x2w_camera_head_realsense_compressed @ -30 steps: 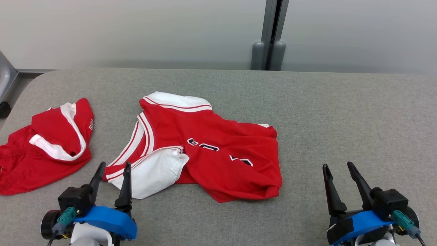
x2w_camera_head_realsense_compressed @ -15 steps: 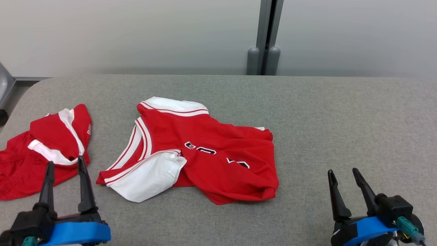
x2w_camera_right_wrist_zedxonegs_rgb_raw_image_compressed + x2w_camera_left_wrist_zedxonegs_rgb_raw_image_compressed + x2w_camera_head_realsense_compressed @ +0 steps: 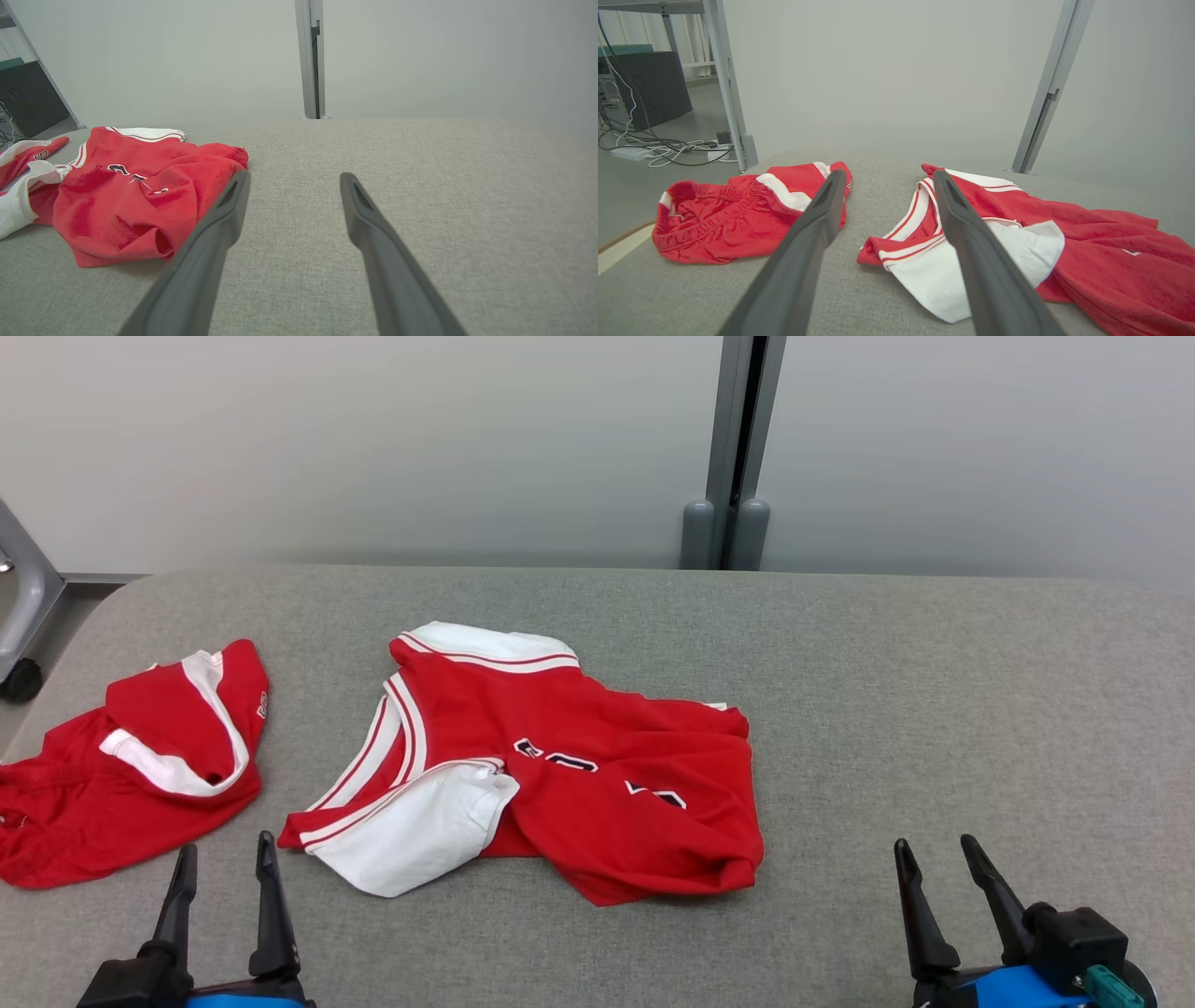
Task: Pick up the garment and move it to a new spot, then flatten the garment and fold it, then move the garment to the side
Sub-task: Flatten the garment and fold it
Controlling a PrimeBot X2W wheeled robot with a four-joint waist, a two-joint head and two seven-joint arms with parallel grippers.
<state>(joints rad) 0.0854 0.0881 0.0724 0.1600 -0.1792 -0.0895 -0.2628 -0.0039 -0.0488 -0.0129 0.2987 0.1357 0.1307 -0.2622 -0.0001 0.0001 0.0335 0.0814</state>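
The garment (image 3: 597,775), a red jersey with white striped trim and dark lettering, lies crumpled in the middle of the grey table (image 3: 934,691). Its white panel points toward the near left. In the left wrist view the garment (image 3: 1087,233) spreads to the right of my fingers; in the right wrist view the garment (image 3: 126,196) lies at the left. My left gripper (image 3: 226,845) (image 3: 888,173) stands open near the front edge, just left of the white panel and not touching it. My right gripper (image 3: 934,843) (image 3: 294,175) is open over bare table, well right of the jersey.
A second red piece, shorts with white trim (image 3: 121,775) (image 3: 733,219), lies bunched at the table's left end. A grey post (image 3: 738,448) rises behind the table's far edge. Off the table's left end, on the floor, are cables (image 3: 668,149) and a metal frame leg (image 3: 728,93).
My left gripper has drawn away from the jersey's white panel, leftward and back toward the front edge. The head camera has shifted, so everything sits lower in view. Both garments lie as before.
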